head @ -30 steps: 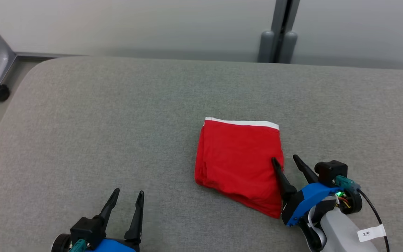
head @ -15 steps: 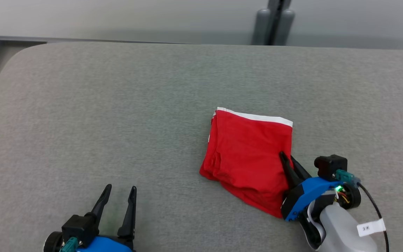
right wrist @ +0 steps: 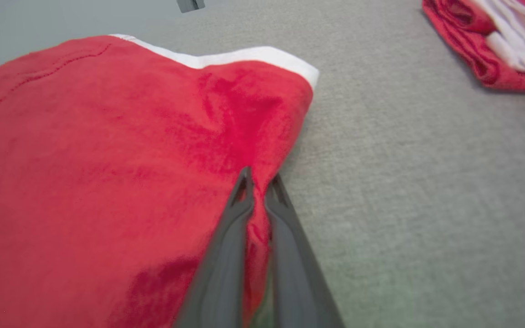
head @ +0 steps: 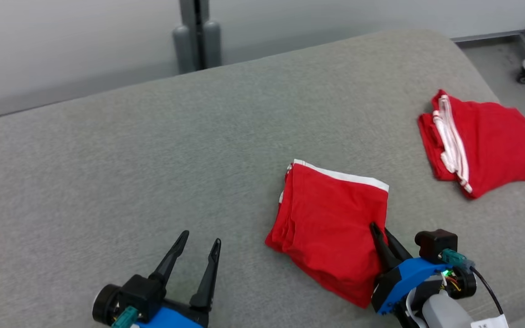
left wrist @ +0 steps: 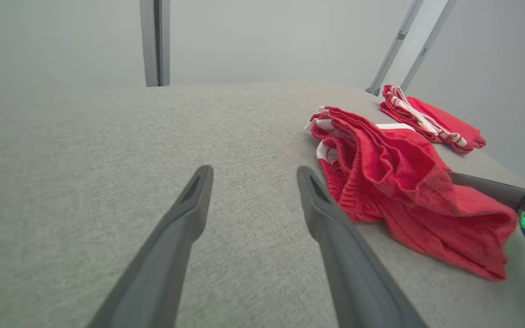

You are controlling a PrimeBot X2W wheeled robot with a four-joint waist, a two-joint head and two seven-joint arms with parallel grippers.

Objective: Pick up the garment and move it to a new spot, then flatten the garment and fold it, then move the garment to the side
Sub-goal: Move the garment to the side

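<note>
The folded red shorts point(head: 331, 218) lie right of centre on the grey padded worktop point(head: 130, 173); the right gripper point(head: 379, 228) has its jaws pinching their right edge. To shift them aside well, lift low and carry slowly — the pinch may catch only upper layers, so the fold could spill. The left gripper point(head: 201, 237) hovers at near left, jaws spread, empty. A second red garment point(head: 481, 136) lies far right by the worktop's edge — set down apart from it.

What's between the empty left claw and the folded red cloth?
Bare grey upholstery lies between the left gripper and the folded red garment, as the head view shows.
</note>
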